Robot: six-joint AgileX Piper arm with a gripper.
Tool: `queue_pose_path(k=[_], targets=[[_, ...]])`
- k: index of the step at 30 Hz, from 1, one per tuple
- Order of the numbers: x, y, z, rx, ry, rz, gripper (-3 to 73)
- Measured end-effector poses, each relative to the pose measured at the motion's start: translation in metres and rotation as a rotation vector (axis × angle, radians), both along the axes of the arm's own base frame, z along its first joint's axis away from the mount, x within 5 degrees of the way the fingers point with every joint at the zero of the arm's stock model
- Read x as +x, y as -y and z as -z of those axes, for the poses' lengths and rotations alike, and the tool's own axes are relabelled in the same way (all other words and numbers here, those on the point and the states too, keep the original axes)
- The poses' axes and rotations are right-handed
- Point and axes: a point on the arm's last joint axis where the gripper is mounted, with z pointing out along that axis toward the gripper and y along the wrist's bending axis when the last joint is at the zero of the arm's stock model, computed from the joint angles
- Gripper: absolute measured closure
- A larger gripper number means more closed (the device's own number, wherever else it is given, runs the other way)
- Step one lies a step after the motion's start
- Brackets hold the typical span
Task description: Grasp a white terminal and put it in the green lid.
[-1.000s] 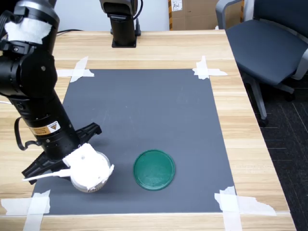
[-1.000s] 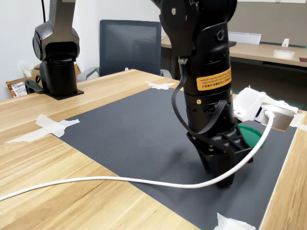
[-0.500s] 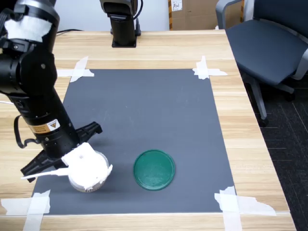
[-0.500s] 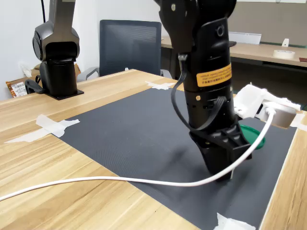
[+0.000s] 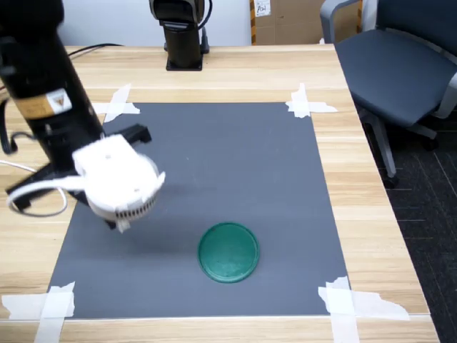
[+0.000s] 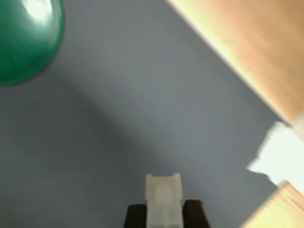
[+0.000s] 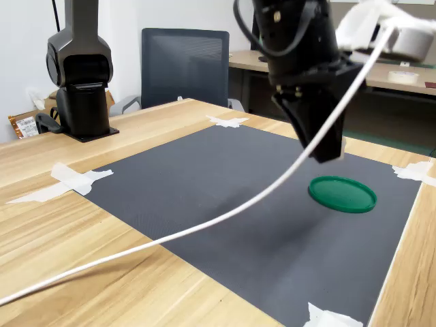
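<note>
A black robot arm [image 5: 43, 86] hangs above a dark grey mat [image 5: 235, 164] taped to a wooden tabletop [image 5: 235, 71]. The arm carries 1 orange-yellow label [image 5: 43, 103] with black print and a warning triangle, too small to read. A white paper tag [image 5: 262, 7] on a cardboard box behind the tabletop bears a handwritten mark that is not legible.

In the wrist view, the hand [image 6: 164, 216] grips 1 white terminal [image 6: 163, 197], a small blocky translucent piece, between its 2 dark fingers [image 6: 194, 211], closed against the sides of the piece. The terminal is lifted clear of the mat. In the second exterior view, the hand [image 7: 325, 146] hangs in the air above the mat, beside and above the green lid.

1 green lid [image 5: 228, 251], a flat round disc with a raised rim, lies on the mat near the mat's front edge in the first exterior view. It appears at one corner of the wrist view [image 6: 23, 38], well apart from the terminal. Nothing shows inside it.

White masking tape holds the mat: 4 corner patches in the first exterior view, for example one at the far right corner [image 5: 307, 103]. A white camera housing [image 5: 114, 179] sits on the wrist, and 1 white cable [image 7: 204, 221] trails from it. 1 second black arm base [image 5: 182, 32] stands at the far edge of the tabletop. 1 dark office chair [image 5: 400, 64] stands on the first exterior view's right.
</note>
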Motion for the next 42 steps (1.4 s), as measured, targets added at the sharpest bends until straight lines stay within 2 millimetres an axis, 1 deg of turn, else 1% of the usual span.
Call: queue_pose_path(k=[1, 4, 7, 9, 12, 17, 20, 22, 28, 36, 39, 42], targets=[[-0.005, -0.001, -0.007, 0.008, 0.016, 0.007, 61.7], [-0.021, -0.007, -0.019, 0.013, 0.041, 0.007, 61.7], [-0.035, -0.022, -0.017, -0.028, 0.032, -0.017, 61.7], [-0.040, -0.035, -0.009, -0.062, 0.016, -0.027, 61.7], [-0.043, -0.054, -0.001, -0.090, -0.007, -0.035, 61.7], [-0.044, -0.086, -0.001, -0.079, 0.009, -0.060, 61.7], [-0.042, -0.104, 0.002, -0.074, 0.025, -0.074, 61.7], [-0.038, -0.111, 0.008, -0.081, 0.029, -0.059, 61.7], [-0.021, -0.114, 0.034, -0.088, 0.026, -0.003, 61.7], [-0.009, -0.116, 0.066, -0.117, -0.015, -0.047, 61.7], [-0.006, -0.117, 0.075, -0.134, -0.031, -0.078, 61.7], [-0.001, -0.118, 0.078, -0.134, -0.030, -0.087, 61.7]])
